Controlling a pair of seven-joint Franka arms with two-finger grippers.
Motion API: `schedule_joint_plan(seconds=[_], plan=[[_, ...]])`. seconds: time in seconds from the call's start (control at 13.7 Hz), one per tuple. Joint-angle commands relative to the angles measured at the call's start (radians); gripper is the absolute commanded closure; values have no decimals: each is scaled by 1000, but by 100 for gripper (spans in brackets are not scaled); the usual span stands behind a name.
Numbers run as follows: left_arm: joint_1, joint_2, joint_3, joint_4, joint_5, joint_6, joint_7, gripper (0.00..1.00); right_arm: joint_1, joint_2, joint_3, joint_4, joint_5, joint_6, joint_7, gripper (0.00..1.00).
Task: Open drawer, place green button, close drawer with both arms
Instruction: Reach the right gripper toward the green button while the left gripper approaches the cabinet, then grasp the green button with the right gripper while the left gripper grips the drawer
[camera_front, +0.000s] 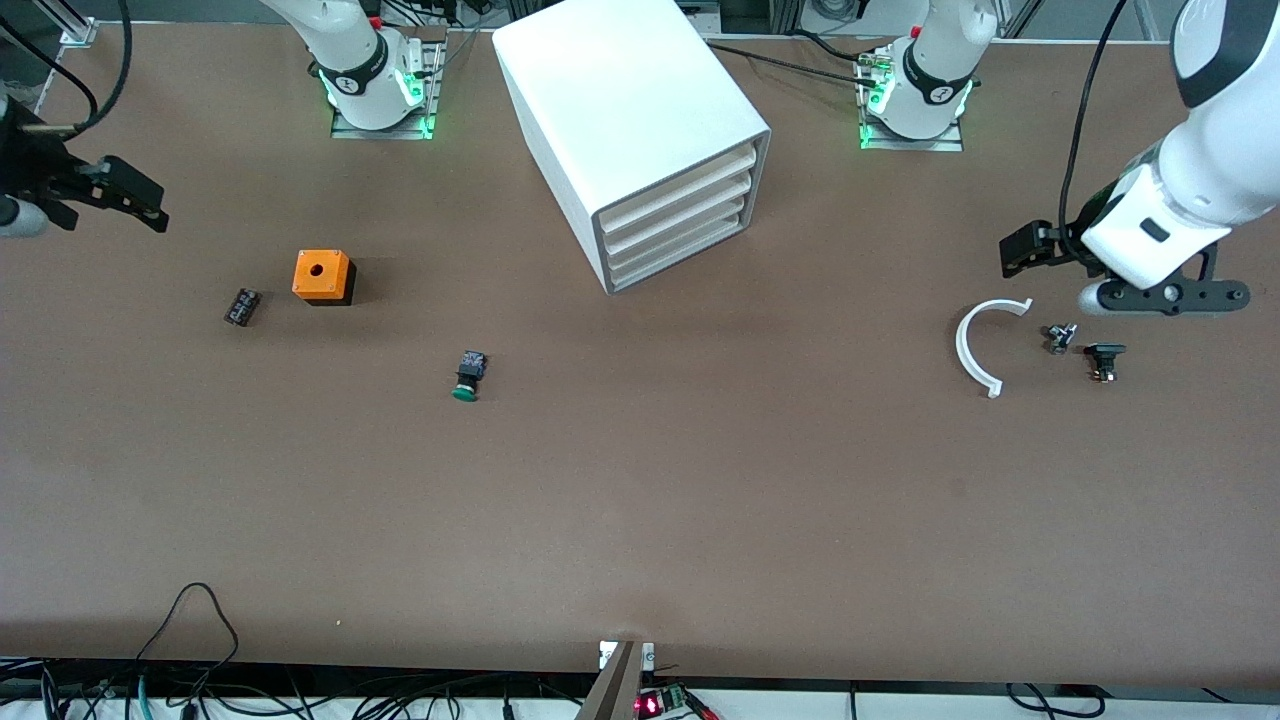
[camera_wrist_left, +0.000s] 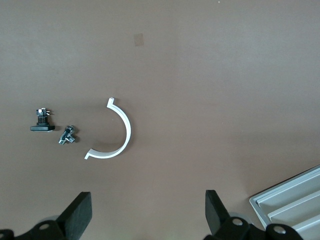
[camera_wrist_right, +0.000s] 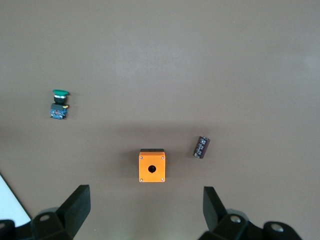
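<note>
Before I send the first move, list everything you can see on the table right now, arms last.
cabinet: one, white, four closed drawers, between the arm bases
drawer: one, white, lowest front, shut
button: one, green cap, lying nearer the front camera than the cabinet
orange cube: one, toward the right arm's end
black block: one, beside the cube
white curved clip: one, toward the left arm's end
small metal part: one, beside the clip
small black part: one, beside it
left gripper: open, over the clip area
right gripper: open, over the cube area

no readable text, labels, brands or numbers on anything in any view
</note>
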Motion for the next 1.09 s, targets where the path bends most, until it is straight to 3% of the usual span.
schedule_joint_plan(seconds=[0.0,0.44,0.8,1.02], plan=[[-10,37,-23,60,8,-25,8,0,19,107,-1,91,15,-22,-13,0],[-9,103,-31,0,-33,47,25,0,13,138,-6,94,74,-28,-15,0],[-9,192,-32,-77,-261,61,44,0,65,202,-1,103,72,-8,-3,0],[-10,221,-34,-247,-483,177,129,0,97,254,-1,103,66,71,-13,0]])
